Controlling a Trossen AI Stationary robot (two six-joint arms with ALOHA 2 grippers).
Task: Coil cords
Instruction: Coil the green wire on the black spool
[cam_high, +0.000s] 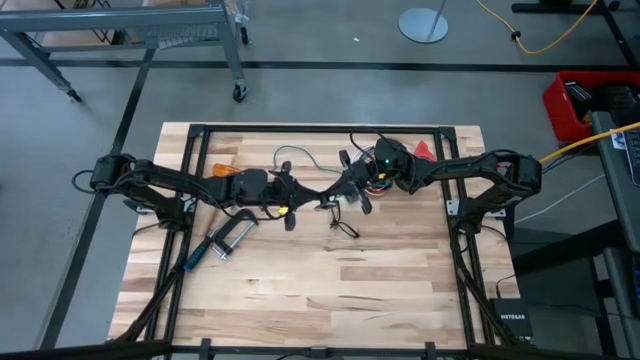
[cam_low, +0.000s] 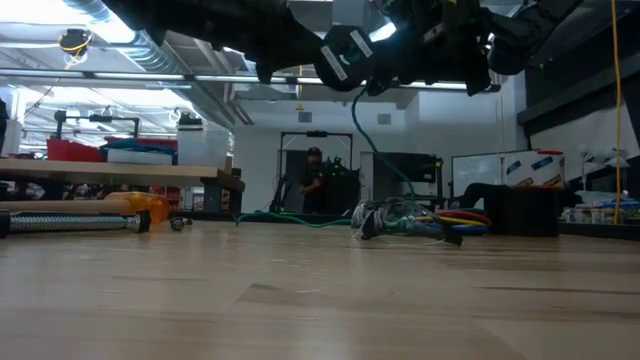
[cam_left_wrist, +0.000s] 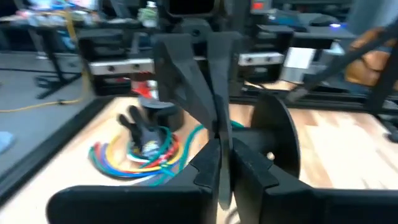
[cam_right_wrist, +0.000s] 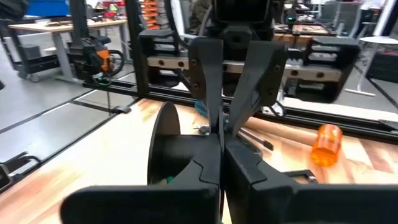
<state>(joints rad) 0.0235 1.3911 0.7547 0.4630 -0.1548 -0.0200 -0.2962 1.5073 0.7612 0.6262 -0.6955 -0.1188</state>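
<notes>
The thin green cord (cam_high: 272, 212) shows in the high view just beside my left gripper (cam_high: 296, 203), over the table's middle. My right gripper (cam_high: 338, 194) faces it fingertip to fingertip. Both are shut and held well above the table, as the low view shows for the left (cam_low: 262, 62) and the right (cam_low: 345, 55). A black disc-shaped piece (cam_left_wrist: 275, 144) stands beside the meeting fingertips; it also shows in the right wrist view (cam_right_wrist: 165, 149). The cord itself also shows in the left wrist view. My left gripper is shut on the black disc-shaped piece with the green cord. Its fingers (cam_left_wrist: 245, 174) lie level and point toward the table's right edge. They hide the place of contact, so which part it has cannot be told. My right gripper is shut at the same spot. Its fingers (cam_right_wrist: 249, 180) lie level and point toward the table's left edge. They hide the place of contact. I cannot tell whether it has the cord or the black disc.
A bundle of multicoloured wires (cam_high: 378, 184) lies at the far middle, under my right arm. Small black wire loops (cam_high: 346, 228) lie nearer. A metal clamp (cam_high: 226, 240) and an orange piece (cam_high: 222, 170) lie on the left. A person (cam_low: 312, 180) stands far behind the table.
</notes>
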